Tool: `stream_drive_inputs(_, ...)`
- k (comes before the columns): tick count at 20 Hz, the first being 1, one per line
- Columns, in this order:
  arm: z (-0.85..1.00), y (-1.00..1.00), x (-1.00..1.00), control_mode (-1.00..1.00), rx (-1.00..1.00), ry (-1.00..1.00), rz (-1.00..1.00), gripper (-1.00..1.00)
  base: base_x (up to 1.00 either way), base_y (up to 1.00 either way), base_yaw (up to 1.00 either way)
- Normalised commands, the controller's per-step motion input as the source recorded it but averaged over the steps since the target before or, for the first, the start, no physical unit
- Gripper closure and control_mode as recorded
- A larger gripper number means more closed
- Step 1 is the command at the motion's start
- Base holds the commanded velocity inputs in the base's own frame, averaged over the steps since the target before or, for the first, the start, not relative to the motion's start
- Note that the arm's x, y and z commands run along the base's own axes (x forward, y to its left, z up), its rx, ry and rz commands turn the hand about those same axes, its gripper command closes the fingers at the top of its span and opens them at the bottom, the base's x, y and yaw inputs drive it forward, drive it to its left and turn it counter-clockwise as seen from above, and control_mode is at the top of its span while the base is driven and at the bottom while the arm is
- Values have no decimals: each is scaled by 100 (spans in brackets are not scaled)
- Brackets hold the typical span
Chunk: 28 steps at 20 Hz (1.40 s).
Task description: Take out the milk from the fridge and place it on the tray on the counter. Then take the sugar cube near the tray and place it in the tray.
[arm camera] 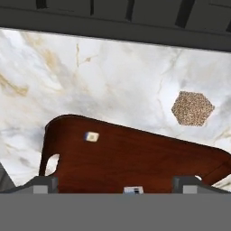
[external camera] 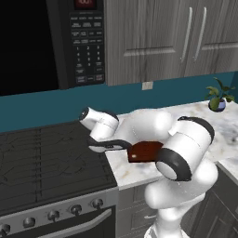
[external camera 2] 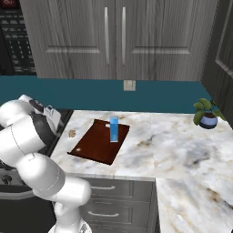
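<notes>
One blue milk (external camera 2: 113, 129) stood on the tray (external camera 2: 93, 148), the sugar cube (external camera 2: 72, 134) lay beside it on the desk (external camera 2: 182, 150), and the hand (arm camera: 133, 185) hovered spread over the tray.

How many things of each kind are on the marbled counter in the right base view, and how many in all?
Tray: 1
Milk carton, standing on the tray: 1
Sugar cube, beside the tray: 1
Potted plant: 1
Total: 4
A tiny pale speck on the tray is too small to identify and is not counted.
</notes>
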Motion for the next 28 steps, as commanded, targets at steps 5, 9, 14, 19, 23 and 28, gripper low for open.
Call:
stream_drive_inputs(5,-22,0,26,-100,-3,1,0,-100,0,0,0)
stream_drive_inputs(9,-26,0,29,-100,-2,0,0,-100,0,0,0)
stream_drive_inputs(14,-27,0,24,-100,0,0,0,-100,0,0,0)
stream_drive_inputs(19,-20,0,31,-100,0,0,0,-100,0,0,0)
stream_drive_inputs(23,-15,0,41,-100,0,0,0,-100,0,0,0)
stream_drive_inputs(28,-21,0,26,-100,0,0,0,-100,0,0,0)
